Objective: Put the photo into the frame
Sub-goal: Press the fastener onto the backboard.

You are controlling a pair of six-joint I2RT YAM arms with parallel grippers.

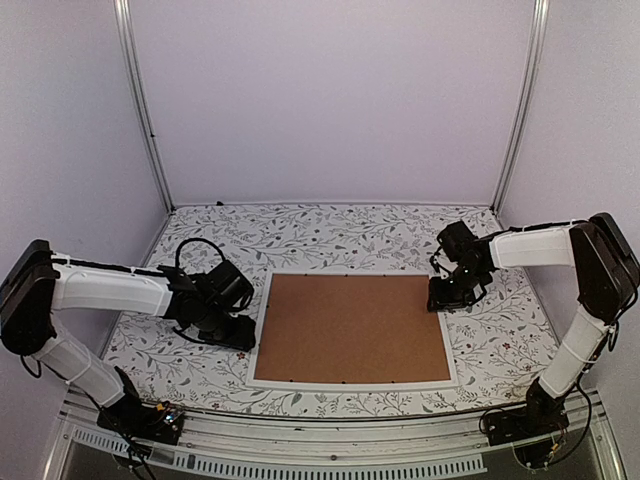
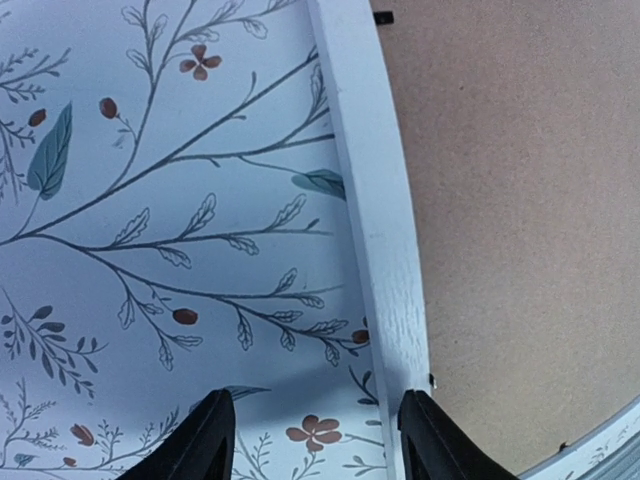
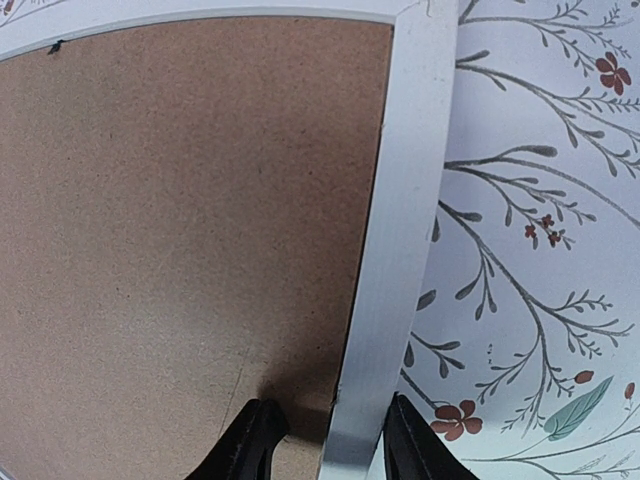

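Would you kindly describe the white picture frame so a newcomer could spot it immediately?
Start at the table covered in leaf-and-flower patterned cloth; one large flat rectangle lies near its centre. The thin white rectangular picture frame is that rectangle's narrow outer border, surrounding the brown hardboard backing panel. It alone is plain white, between patterned cloth and brown board.

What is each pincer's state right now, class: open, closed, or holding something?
Left pincer: open, holding nothing, at a rail of the frame.
Right pincer: open, astride the opposite rail, not clamped.
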